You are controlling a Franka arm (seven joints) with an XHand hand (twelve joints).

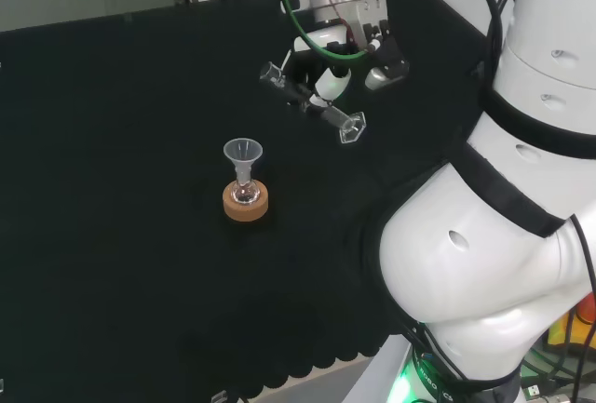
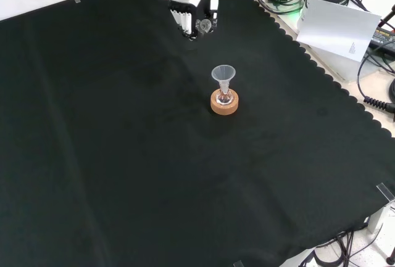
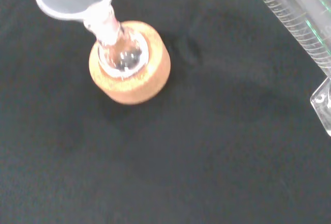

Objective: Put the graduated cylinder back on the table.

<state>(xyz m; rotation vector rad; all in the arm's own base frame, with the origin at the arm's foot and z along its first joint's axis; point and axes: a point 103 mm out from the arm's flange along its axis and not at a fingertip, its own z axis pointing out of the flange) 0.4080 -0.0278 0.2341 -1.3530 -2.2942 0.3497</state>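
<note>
In the head view the hand [image 1: 331, 73] hangs above the cloth at the back, its fingers curled round a clear graduated cylinder [image 1: 312, 102]. The cylinder is tilted almost flat, with its open mouth to the left and its hexagonal foot [image 1: 352, 128] lower right. It is held off the cloth. In the front view the hand [image 2: 196, 14] comes in at the top, behind the flask. The wrist view has the cylinder's marked wall [image 3: 300, 22] and foot close by.
A small round flask in a cork ring [image 1: 246, 202] carries a clear funnel [image 1: 243, 154] in its neck, below and left of the hand in the head view. The same cork ring [image 2: 223, 102] and funnel [image 2: 223, 73] stand mid-cloth in the front view. The arm's white links [image 1: 503, 235] fill the right.
</note>
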